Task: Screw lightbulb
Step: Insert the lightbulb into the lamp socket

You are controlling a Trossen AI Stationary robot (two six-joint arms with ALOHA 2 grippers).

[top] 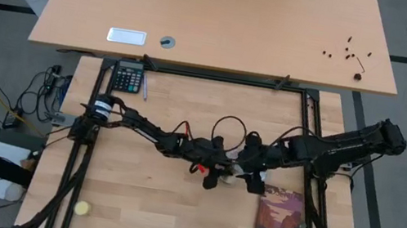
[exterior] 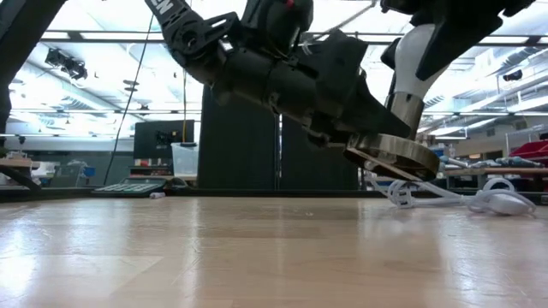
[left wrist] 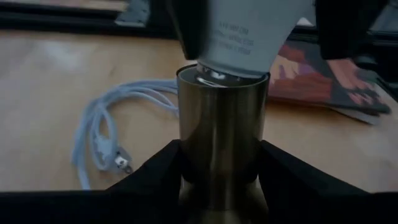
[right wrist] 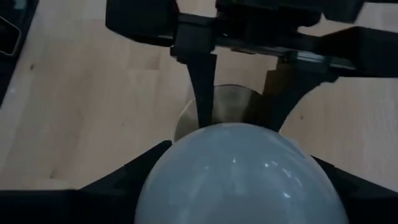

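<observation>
Over the pale wood worktop, before a bright open-plan room, my left gripper clamps the brass socket, holding it tilted clear of the wood. My right gripper closes around the white lightbulb, its screw base seated in the socket's mouth. A white cord lies coiled beside the socket; an illustrated book rests just beyond. Grey print on the lightbulb's neck is unreadable.
</observation>
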